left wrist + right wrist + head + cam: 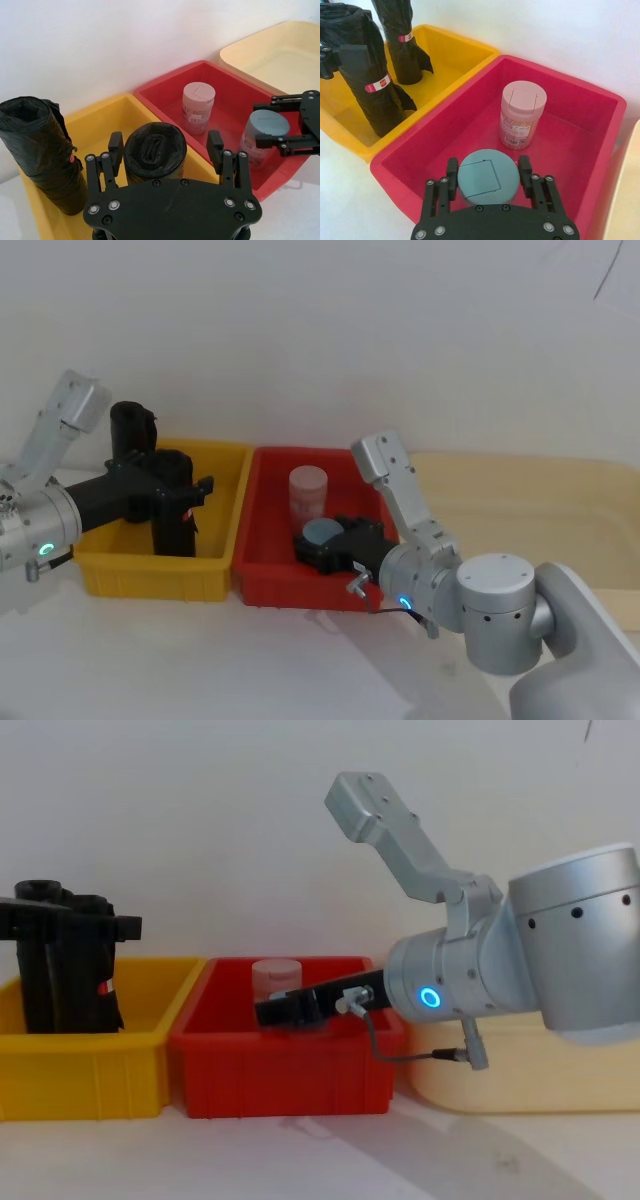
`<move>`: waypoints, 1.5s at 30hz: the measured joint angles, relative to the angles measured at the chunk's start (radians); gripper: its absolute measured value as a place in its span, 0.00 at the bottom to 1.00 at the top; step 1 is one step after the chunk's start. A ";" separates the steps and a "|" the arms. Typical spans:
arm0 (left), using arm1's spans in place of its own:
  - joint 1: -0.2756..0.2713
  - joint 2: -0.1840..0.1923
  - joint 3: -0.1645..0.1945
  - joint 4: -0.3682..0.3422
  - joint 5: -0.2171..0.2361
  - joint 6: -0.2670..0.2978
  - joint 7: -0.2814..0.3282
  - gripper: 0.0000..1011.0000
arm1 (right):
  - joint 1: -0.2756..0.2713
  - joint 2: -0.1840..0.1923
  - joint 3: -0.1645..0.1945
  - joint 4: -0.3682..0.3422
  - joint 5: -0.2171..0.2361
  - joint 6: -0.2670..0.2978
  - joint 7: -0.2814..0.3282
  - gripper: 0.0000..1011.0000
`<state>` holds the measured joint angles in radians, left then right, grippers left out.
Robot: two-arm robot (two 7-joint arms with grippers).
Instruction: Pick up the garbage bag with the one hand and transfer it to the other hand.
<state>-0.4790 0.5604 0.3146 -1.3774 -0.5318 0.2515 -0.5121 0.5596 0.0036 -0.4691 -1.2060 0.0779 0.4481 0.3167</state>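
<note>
Yellow bin [150,575] on the left of the head view, two black rolls standing upright in it, and the left gripper [175,478] reaches in from the left edge around the upper part of the nearer one, the garbage bag [176,532]. The second roll [132,425] stands just behind it, closer to the wall. Right alongside sits a red bin [300,592], and the right gripper [326,540] is down inside it at a blue-lidded jar [322,530], with a pink-lidded jar [308,490] just beyond. A cream tray [560,515] lies off to the right. Over to the left wrist view: we look down on the garbage bag's [155,150] rolled end, and the left gripper's fingers [116,146] are spread open either side of it. One is close against the plastic, and a strip of yellow shows between the roll and the other. No squeeze yet. Right wrist view: the right gripper [488,172] is closed on the blue-lidded jar, a finger pressed to each side of the lid. Across the red wall the garbage bag [370,85] stands on the yellow bin's floor, and both rolls wear a red-and-white label band [377,83]. Chest view: from the side the two rolls overlap as one dark mass rising above the yellow rim, the left gripper crosses near their tops, and the right gripper [290,1010] pokes into the red bin from the right.
</note>
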 joint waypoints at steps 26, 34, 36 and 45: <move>0.000 0.000 0.000 0.000 0.000 0.000 0.000 0.55 | 0.000 0.000 0.000 0.000 0.000 0.001 0.002 0.66; 0.000 0.000 0.000 0.000 0.000 0.000 0.000 0.44 | 0.000 0.000 0.000 0.000 0.000 0.001 0.002 0.66; 0.000 0.000 0.000 0.000 0.000 0.000 0.000 0.43 | 0.000 0.000 0.000 0.000 0.000 0.001 0.002 0.66; 0.000 0.000 0.000 0.000 0.000 0.000 0.000 0.38 | 0.000 0.000 0.000 0.000 0.000 0.001 0.002 0.66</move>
<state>-0.4790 0.5604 0.3146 -1.3774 -0.5317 0.2515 -0.5120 0.5595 0.0037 -0.4691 -1.2059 0.0780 0.4491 0.3186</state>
